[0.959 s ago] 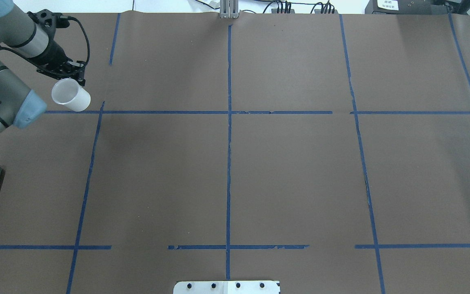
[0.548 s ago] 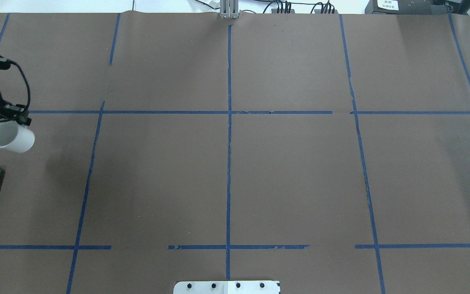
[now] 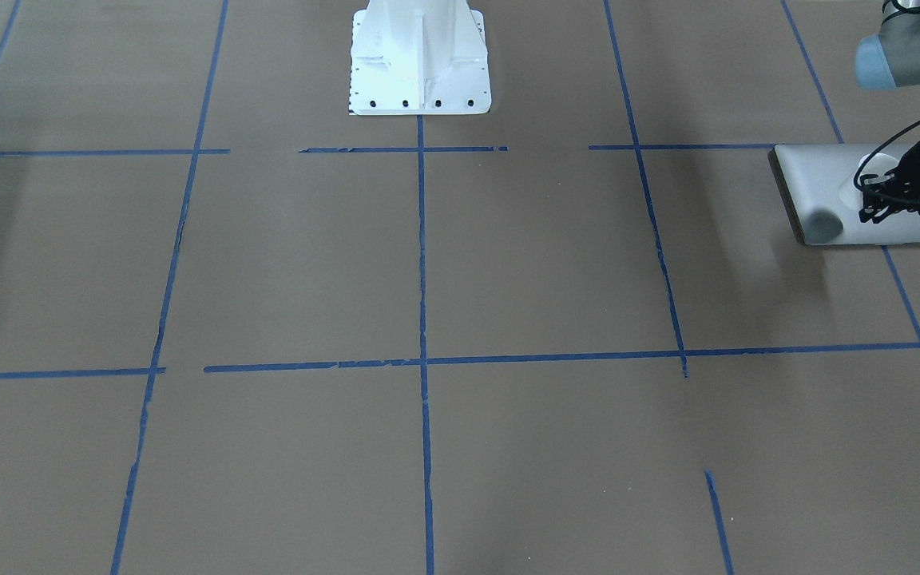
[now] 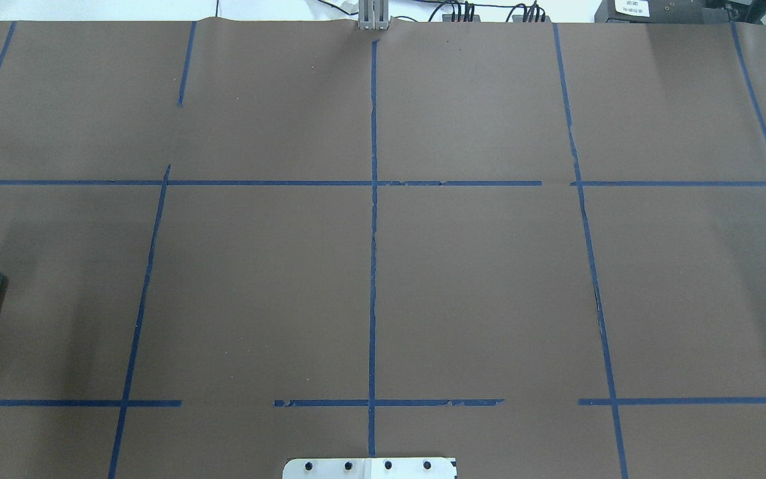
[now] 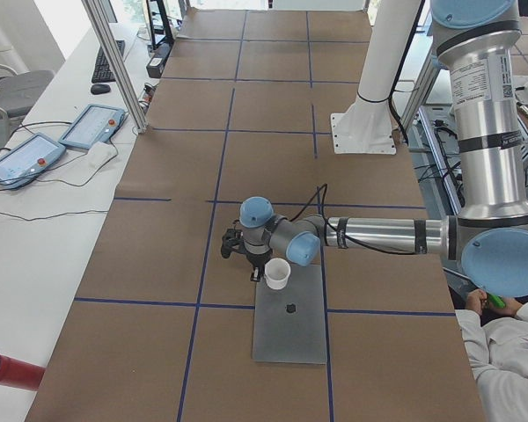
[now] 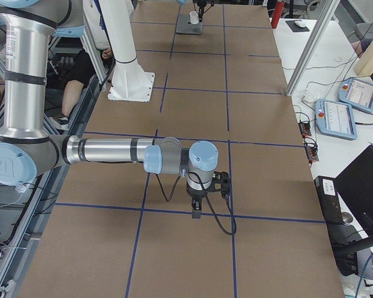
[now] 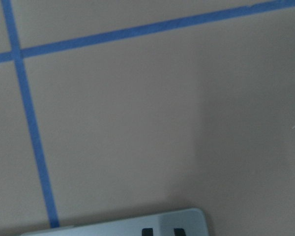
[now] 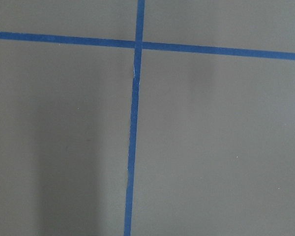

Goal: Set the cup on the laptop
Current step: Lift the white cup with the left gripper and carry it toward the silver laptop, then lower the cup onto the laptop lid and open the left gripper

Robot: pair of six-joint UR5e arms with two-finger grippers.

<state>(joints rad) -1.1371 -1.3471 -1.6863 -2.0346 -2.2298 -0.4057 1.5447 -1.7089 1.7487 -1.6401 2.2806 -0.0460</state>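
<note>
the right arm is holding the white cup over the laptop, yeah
Not quite: it is the left gripper, not the right, that holds the cup over the laptop. The exterior left view shows it.

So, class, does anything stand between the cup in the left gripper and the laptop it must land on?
Nothing visible does. The left gripper holds the cup over one end of the laptop. The surface beneath it is bare apart from a shadow.

Glossy, smooth white cup (image 5: 277,273); matt silver metal laptop (image 5: 290,338); matt brown paper (image 4: 489,279), blue tape (image 4: 373,266) fraying.
</note>
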